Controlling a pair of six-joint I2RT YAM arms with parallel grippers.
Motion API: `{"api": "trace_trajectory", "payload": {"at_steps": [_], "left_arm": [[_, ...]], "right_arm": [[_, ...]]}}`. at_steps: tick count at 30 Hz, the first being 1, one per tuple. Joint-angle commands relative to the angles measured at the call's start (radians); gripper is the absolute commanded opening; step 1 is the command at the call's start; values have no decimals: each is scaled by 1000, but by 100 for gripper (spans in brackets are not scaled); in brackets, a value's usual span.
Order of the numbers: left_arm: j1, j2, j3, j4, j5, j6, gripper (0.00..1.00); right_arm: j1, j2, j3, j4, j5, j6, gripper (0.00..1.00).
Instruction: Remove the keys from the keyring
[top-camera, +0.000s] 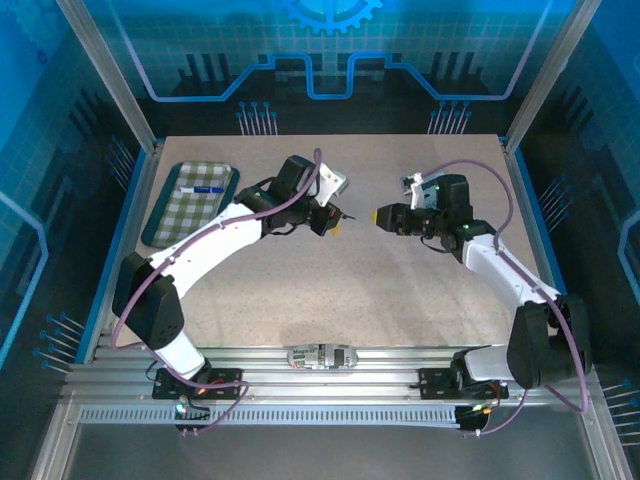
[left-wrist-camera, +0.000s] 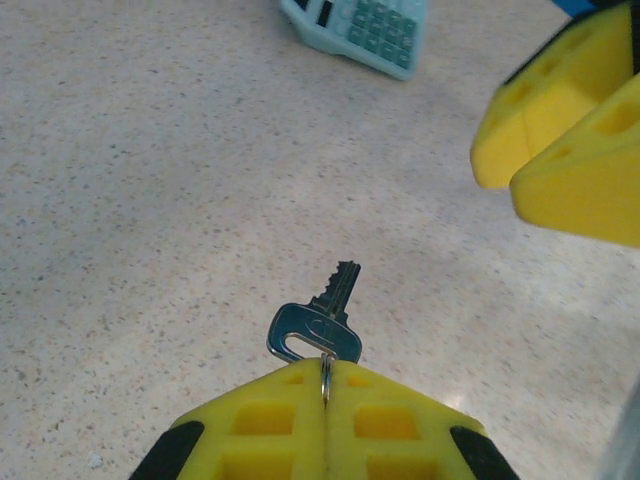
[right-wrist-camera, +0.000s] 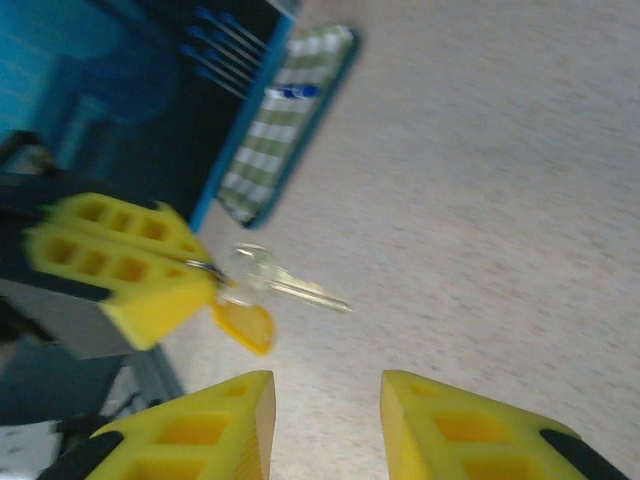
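- The left hand (top-camera: 332, 224) is held above the middle of the worktop (top-camera: 300, 300), closed tight with its two yellow fingers (left-wrist-camera: 270, 420) pressed flat together.
- Pinched in the seam between those fingers is the thin wire of the keyring (left-wrist-camera: 326, 378), which stands on edge and pokes out just past the tips.
- The key (left-wrist-camera: 316, 325) sits on that ring directly in front of the left fingertips. It is silver-grey, its head is nearest the hand, and its toothed shaft points away from the hand, clear of the worktop surface.
- In the right wrist view a small yellow-orange tag (right-wrist-camera: 245, 325) dangles beside the key, just beneath the left fingertips. That view is blurred, so how the tag joins the ring cannot be made out.
- The right hand (right-wrist-camera: 325, 400) faces the left one from the opposite side, near but not touching. Its jaws are parted, with bare worktop visible in the gap, and the key lies ahead of them.
- A pale blue-grey calculator (left-wrist-camera: 360, 28) lies on the worktop beyond the key in the left wrist view.
- A green checked tray (top-camera: 185, 222) rests at the worktop's left edge with a blue-and-white pen (top-camera: 203, 189) on it, well apart from both hands.
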Motion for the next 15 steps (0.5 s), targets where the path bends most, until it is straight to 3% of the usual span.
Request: {"api": "trace_trajectory", "payload": {"at_steps": [1, 6, 15], "left_arm": [[9, -62, 40, -83, 129, 55, 0], [10, -118, 36, -74, 182, 50, 0], [10, -193, 1, -40, 220, 30, 0]], "right_arm": [[-14, -13, -15, 200, -201, 116, 39], [-5, -4, -44, 311, -266, 192, 47], [82, 74, -34, 477, -369, 305, 47]]}}
